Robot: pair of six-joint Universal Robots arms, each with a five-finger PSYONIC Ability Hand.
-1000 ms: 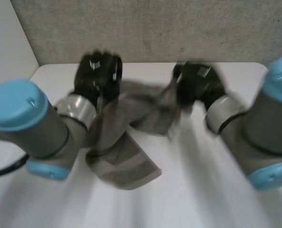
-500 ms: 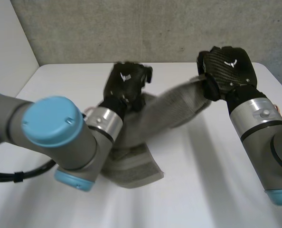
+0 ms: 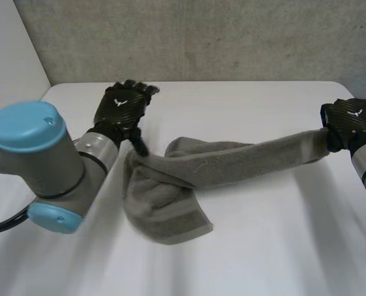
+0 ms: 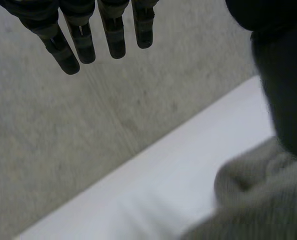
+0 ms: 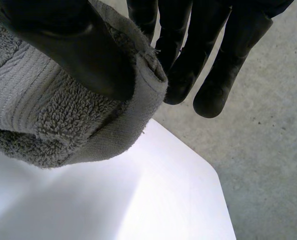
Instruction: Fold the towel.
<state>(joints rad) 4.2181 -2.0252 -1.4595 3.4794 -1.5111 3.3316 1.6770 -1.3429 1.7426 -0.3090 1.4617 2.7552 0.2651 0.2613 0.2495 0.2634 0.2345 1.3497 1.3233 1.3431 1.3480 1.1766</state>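
**Towel drawn out across the worktop, right hand holding its end**

Closest to me, the grey towel (image 3: 170, 213) lies in a loose, partly folded heap on the white worktop (image 3: 269, 253), and a woven band shows across its near flap. Just beside the heap, the left arm (image 3: 41, 154) with its light-blue cap reaches in over the worktop.

From the heap the towel runs out as a thick, rolled strip toward the robot's right. It is pulled fairly straight and seems to lift off the surface near its outer end, where a shadow lies beneath it.

A little farther back, the left hand (image 3: 122, 110) sits over the heap's far edge. Its fingers (image 4: 81, 42) are straight and spread, pointing toward the wall and gripping nothing. The thumb points down to where the strip leaves the heap, and its tip looks to be touching the cloth. In the left wrist view the thumb comes down onto bunched towel, well apart from the fingers.

At the worktop's right edge, the right hand (image 3: 350, 123) has the end of the strip. In its wrist view the thumb presses the hemmed edge of the towel against the fingers (image 5: 176, 55), a firm pinch, with the rest of the cloth bunched below the thumb.

Behind both hands lies the worktop's far edge, then a rough grey wall (image 3: 201, 37)
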